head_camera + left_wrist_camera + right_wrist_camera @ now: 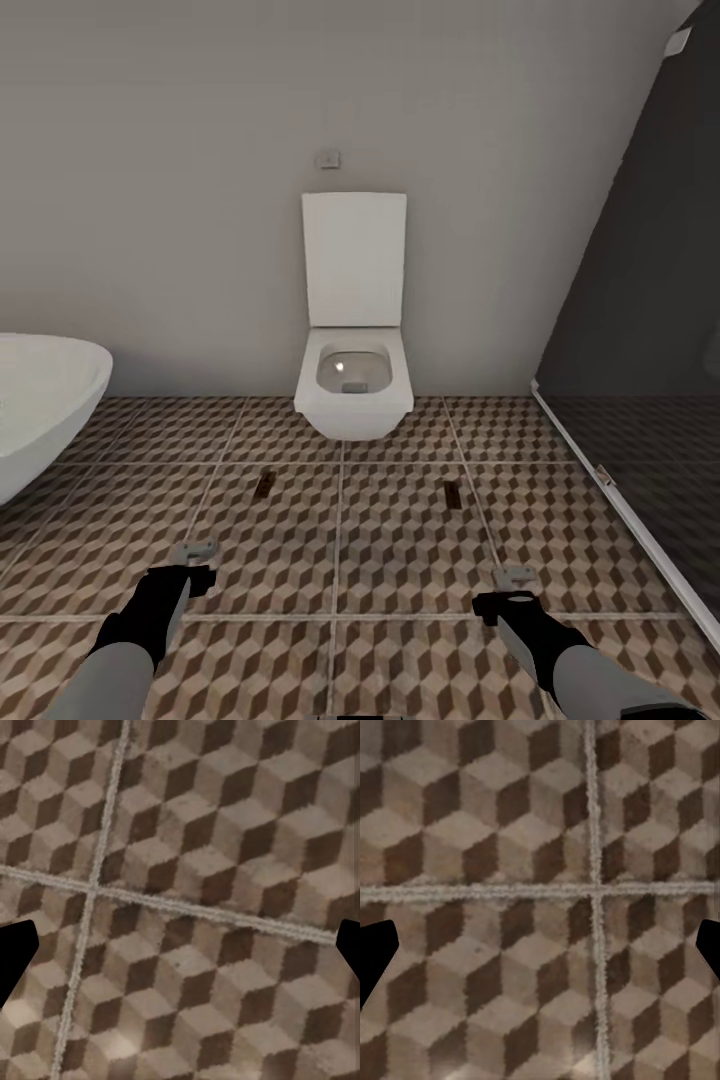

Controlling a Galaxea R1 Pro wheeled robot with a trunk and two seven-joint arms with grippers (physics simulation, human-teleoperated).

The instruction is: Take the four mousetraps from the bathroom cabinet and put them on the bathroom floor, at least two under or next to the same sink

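Open bathroom floor point(400, 560) lies under both my arms. A toilet point(354, 385) blocks twelve o'clock, a bathtub point(40, 410) ten, a dark glass panel point(650, 380) two.

No readable text, labels, numbers or signs anywhere

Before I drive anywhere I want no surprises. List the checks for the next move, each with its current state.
1. Left gripper empty: ok, its fingers are apart over bare bathroom floor.
2. Right gripper empty: ok, its fingers are apart with only tiles between them.
3. Facing the cabinet: not ok, the head view faces the toilet.
4. Room to drive straight ahead: not ok, with the toilet ahead, a bathtub at left and a dark glass panel at right.
5. Two small dark items on the tiles are mousetraps: cannot tell, too small.
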